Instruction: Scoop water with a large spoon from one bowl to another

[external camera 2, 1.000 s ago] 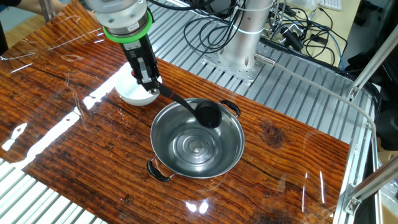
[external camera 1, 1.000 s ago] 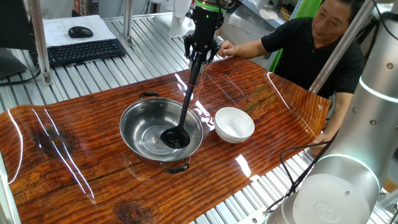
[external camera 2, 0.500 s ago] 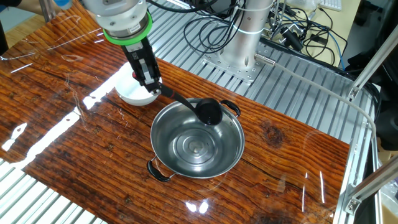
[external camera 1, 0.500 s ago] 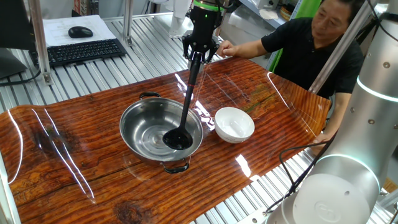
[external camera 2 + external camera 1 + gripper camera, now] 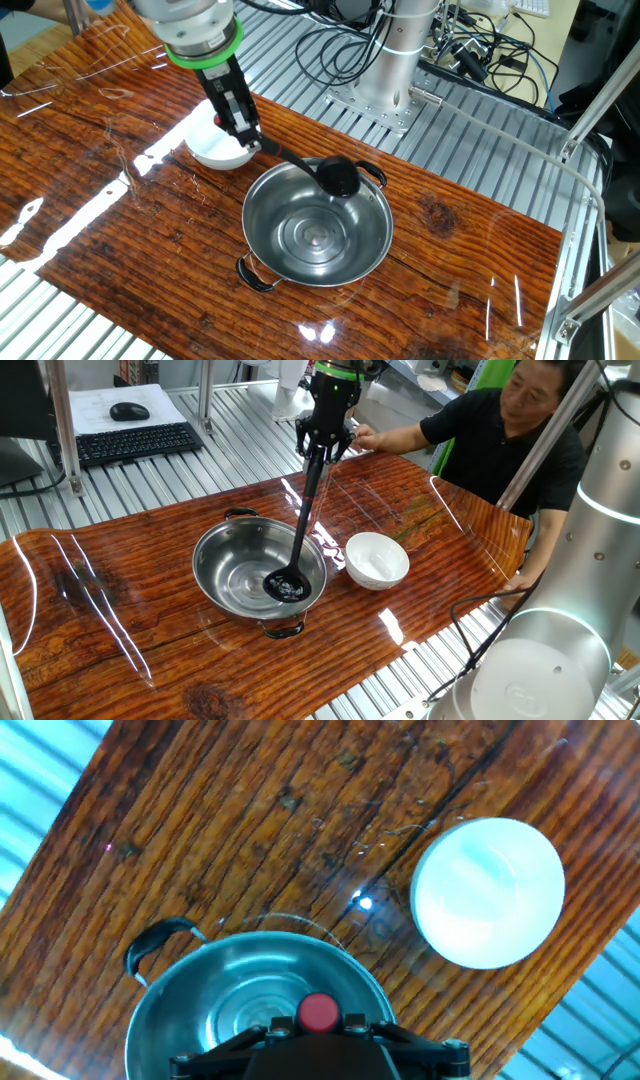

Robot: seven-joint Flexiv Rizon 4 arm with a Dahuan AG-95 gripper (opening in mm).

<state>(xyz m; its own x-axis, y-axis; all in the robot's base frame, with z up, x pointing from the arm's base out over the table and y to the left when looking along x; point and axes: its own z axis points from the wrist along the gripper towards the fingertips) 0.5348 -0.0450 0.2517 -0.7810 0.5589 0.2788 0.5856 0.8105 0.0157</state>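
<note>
Since second ago, ladle [image 5: 297, 547] cup shifted slightly toward near rim of steel bowl [image 5: 228, 571], at about rim height; handle pinched by gripper [image 5: 324, 449]. Water hard to see. Risk: fast lift or tilt could spill on way to white bowl [image 5: 377, 559], just beside; cup could knock steel rim. Glossy wood table [image 5: 120, 620] showed glare. Beyond: person [image 5: 510, 435], keyboard [image 5: 135, 442].

Wooden table [image 5: 130, 600]: steel bowl [image 5: 230, 572], white bowl [image 5: 377, 560]

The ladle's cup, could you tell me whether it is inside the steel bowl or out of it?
Out of it: the ladle cup is held over the steel bowl, at about rim height.
</note>
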